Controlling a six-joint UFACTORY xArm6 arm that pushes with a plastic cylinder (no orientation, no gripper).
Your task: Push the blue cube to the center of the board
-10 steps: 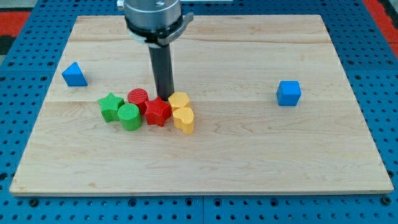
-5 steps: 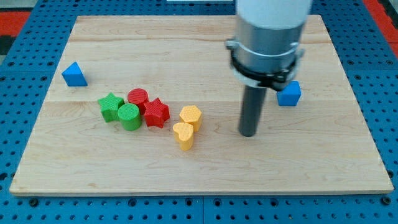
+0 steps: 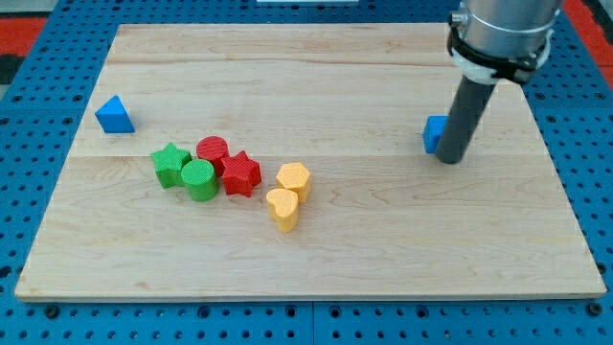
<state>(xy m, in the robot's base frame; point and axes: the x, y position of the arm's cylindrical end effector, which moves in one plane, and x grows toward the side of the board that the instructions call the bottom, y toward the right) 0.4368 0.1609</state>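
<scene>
The blue cube (image 3: 434, 133) sits on the wooden board (image 3: 306, 249) at the view's right, mostly hidden behind my dark rod. My tip (image 3: 450, 159) rests on the board right at the cube's lower right side, touching or nearly touching it. Only the cube's left part shows.
A blue triangular block (image 3: 114, 114) lies at the view's left. A cluster sits left of centre: green star (image 3: 170, 163), green cylinder (image 3: 199, 179), red cylinder (image 3: 213, 151), red star (image 3: 241, 172), yellow hexagon (image 3: 294, 178) and yellow heart (image 3: 283, 208).
My rod moved from the cluster across the board to the view's right, ending against the blue cube. The two yellow blocks were pushed slightly right and down earlier.
</scene>
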